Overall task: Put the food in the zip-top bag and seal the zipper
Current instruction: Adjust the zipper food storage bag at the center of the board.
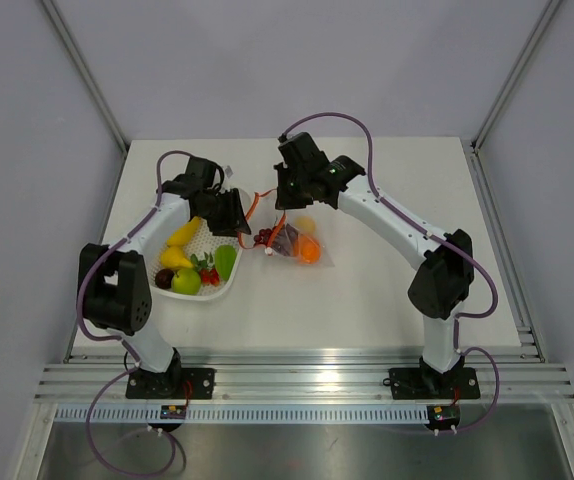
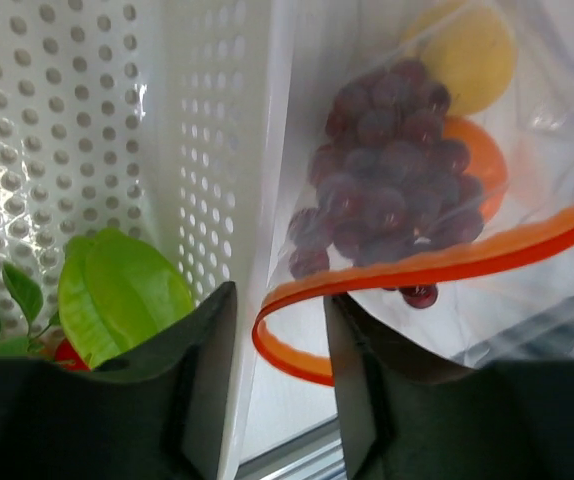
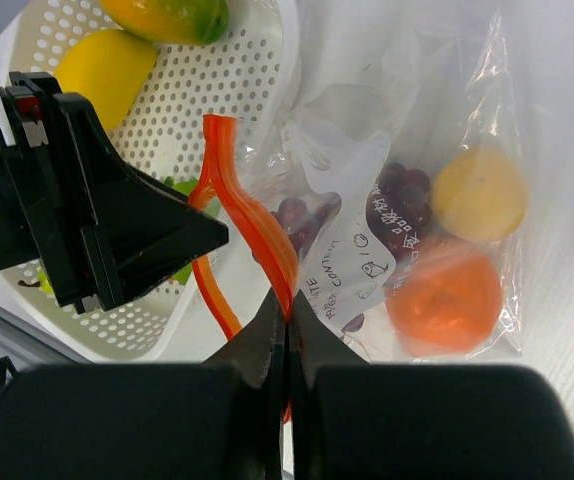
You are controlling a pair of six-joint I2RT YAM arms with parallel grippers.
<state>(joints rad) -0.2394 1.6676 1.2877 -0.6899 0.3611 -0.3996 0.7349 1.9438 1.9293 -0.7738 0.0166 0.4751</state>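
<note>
The clear zip-top bag (image 1: 302, 245) lies right of the basket and holds purple grapes (image 2: 387, 170), an orange (image 3: 447, 295) and a yellow fruit (image 3: 479, 192). Its red-orange zipper (image 3: 257, 235) is lifted and curls in a loop at the bag's left end (image 2: 287, 350). My right gripper (image 3: 289, 312) is shut on the zipper strip, above the bag's mouth (image 1: 285, 200). My left gripper (image 2: 279, 340) is open, its fingers (image 2: 207, 380) either side of the looped zipper end without pinching it. It hovers between basket and bag (image 1: 235, 215).
A white perforated basket (image 1: 202, 295) sits left of the bag with a mango (image 3: 167, 15), a lemon (image 3: 107, 65), a green apple (image 1: 186, 281), a green starfruit (image 2: 117, 300) and small red fruit. Its wall (image 2: 197, 150) is right beside my left fingers.
</note>
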